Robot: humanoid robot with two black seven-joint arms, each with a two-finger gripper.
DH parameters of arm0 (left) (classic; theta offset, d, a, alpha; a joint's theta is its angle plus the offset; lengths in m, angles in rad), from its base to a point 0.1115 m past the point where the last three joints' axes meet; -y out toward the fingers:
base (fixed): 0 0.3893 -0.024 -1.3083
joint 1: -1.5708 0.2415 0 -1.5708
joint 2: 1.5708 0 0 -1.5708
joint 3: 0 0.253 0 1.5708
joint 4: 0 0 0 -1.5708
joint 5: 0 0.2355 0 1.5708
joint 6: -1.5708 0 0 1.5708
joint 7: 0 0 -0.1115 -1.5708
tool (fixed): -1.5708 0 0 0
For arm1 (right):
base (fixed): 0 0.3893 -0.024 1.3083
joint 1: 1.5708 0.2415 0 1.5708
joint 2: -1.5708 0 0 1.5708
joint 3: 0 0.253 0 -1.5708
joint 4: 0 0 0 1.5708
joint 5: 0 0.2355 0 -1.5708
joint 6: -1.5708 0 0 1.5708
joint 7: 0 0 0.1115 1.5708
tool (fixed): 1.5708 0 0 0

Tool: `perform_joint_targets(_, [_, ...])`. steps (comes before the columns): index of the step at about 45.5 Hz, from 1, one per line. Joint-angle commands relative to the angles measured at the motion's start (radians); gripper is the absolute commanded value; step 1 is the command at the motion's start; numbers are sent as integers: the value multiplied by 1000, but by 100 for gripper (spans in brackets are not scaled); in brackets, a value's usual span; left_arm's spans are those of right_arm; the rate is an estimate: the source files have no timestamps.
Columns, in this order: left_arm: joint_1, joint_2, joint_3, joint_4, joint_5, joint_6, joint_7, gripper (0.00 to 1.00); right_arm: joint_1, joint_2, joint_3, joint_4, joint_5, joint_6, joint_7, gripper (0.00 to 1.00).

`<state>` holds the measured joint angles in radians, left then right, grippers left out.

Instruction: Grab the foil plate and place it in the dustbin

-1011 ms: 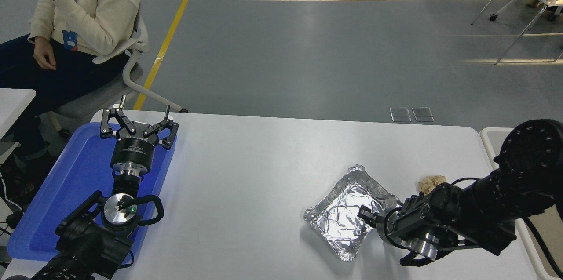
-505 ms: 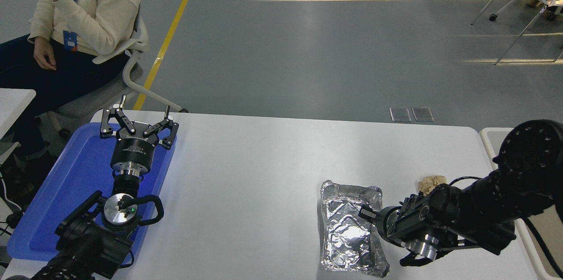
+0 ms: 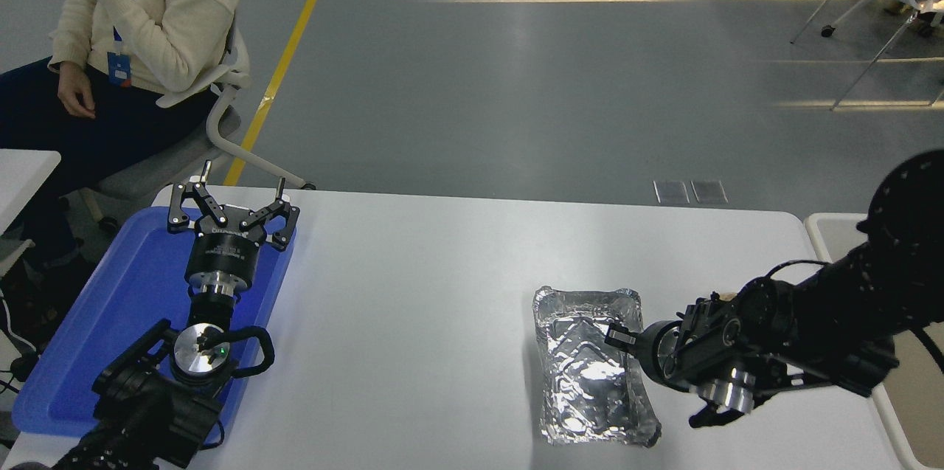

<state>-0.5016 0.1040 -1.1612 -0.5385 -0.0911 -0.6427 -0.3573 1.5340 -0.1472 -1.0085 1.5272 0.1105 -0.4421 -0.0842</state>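
At the table's near right: right gripper (image 3: 618, 337) at the foil plate (image 3: 590, 367).

The plate is being lifted just off the white table (image 3: 413, 293), long axis running away from the camera, immediately left of the right gripper, which pinches its right rim. The dustbin (image 3: 826, 234) lies further right. The left gripper (image 3: 232, 204) hangs spread over the blue tray (image 3: 96, 322); its label is illegible.

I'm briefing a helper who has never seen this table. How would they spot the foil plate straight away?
Look at the white table, on its near right part, far from the blue tray at the left edge. The foil plate is being lifted there, with the right gripper at its right rim. It is the only shiny, crinkled silver thing at the table, a rectangle with rounded corners and a raised rim.
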Motion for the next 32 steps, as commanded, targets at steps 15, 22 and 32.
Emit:
perform_joint_targets(15, [0, 0, 0, -1, 1, 0, 1, 100, 429, -74, -90, 211, -8, 304, 8, 0])
perform_joint_targets(22, [0, 0, 0, -1, 1, 0, 1, 100, 569, -77, -120, 218, -6, 447, 9, 0])
perform_joint_targets(32, [0, 0, 0, -1, 1, 0, 1, 100, 718, -86, -196, 218, -35, 614, 9, 0])
